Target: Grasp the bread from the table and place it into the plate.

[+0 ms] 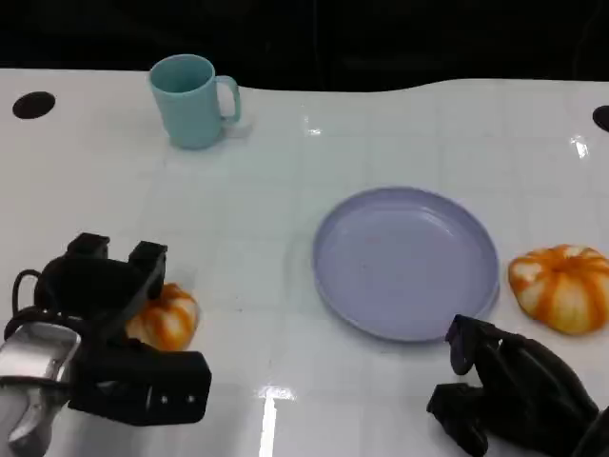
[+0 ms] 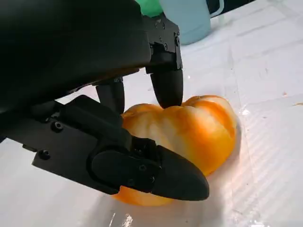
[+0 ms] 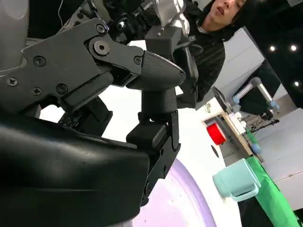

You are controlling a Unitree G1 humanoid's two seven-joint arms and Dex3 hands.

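- The left hand [image 1: 114, 314] is closing its fingers [image 2: 168, 87] around the bread [image 1: 164, 317], an orange-striped bun lying on the white table [image 1: 285, 143] at the near left.
- The right hand [image 1: 509, 390] is resting low at the near right, fingers curled in on nothing.
- The lavender plate [image 1: 406, 262] is sitting mid-table, well apart from the bread.
- A second bun [image 1: 562, 288] is lying just beside the plate; a teal mug [image 1: 193, 100] is standing far back.

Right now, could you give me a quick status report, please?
Left hand closing around bread, bread on the table. Right hand empty, fingers curled in, beside plate. Plate bare. Second bread right of plate.
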